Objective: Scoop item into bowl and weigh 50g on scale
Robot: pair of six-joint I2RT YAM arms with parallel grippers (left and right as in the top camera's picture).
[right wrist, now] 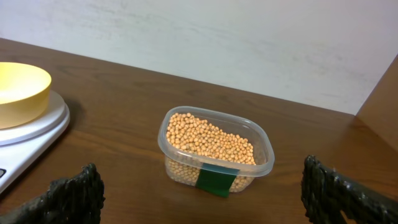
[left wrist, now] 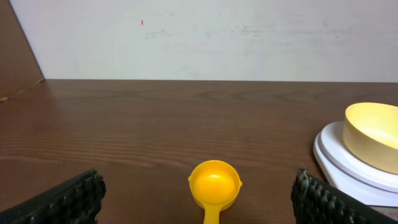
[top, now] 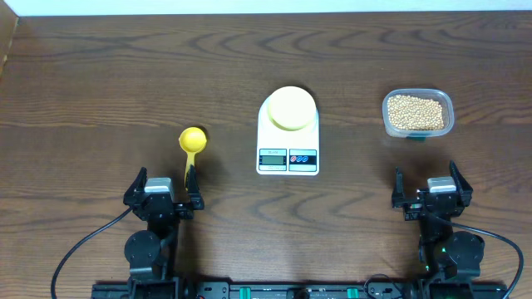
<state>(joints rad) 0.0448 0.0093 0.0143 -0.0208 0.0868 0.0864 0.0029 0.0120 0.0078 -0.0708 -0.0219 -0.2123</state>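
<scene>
Overhead: the scale (top: 268,139) sat mid-table (top: 100,83), display edge toward the arms, with the bowl (top: 292,108) on its platform, nothing visible inside. The beans (top: 415,111) lay in a clear plastic container (top: 450,106), well off to the scale's right. A yellow scoop (top: 192,139) lay to the scale's left, cup away from the arms, handle running back toward the left gripper (top: 165,185). That gripper was spread wide and held nothing. The right gripper (top: 427,184) was likewise agape and empty, near the table edge below the container. Left wrist: scoop straight ahead between the ribbed black pads (left wrist: 74,198), nothing blocking it; they were not touching the handle. Bowl and scale at far right, pale wall (left wrist: 199,37) behind. Right wrist: container ahead between the parted fingers (right wrist: 68,199), path unobstructed, green label (right wrist: 214,180) on its near wall, beans heaped toward the left; bowl on scale at left.
</scene>
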